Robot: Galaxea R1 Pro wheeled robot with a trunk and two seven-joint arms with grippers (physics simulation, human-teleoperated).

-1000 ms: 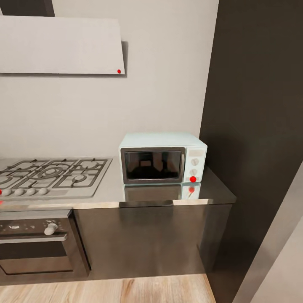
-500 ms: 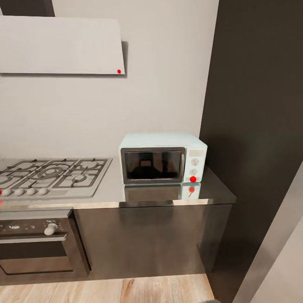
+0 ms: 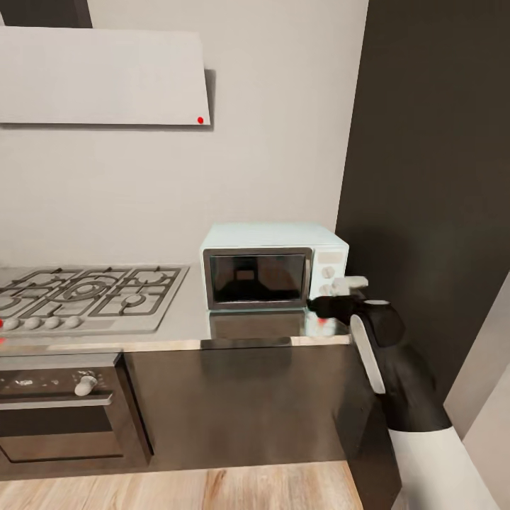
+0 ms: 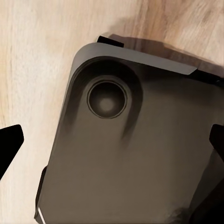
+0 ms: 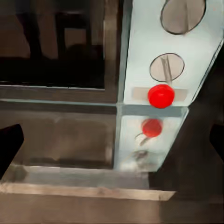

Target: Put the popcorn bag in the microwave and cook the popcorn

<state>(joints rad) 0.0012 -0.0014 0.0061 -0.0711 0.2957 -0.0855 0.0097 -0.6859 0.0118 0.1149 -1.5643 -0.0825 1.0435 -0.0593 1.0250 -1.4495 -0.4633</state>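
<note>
Microwave [image 3: 275, 266], mint-blue, door closed, stands on the grey tabletop [image 3: 177, 326] beside the hob [image 3: 88, 290]. Right claw [image 3: 345, 297] is raised at its knob panel near the red button [image 5: 161, 95], likely to press it; its fingers are spread. Popcorn bag location cannot be told; left claw's fingers hang spread above the robot's dark base [image 4: 135, 154].

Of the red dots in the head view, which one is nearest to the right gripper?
The red button on the microwave, low on its control panel, right by the right gripper. The range hood's red dot sits far above.
</note>
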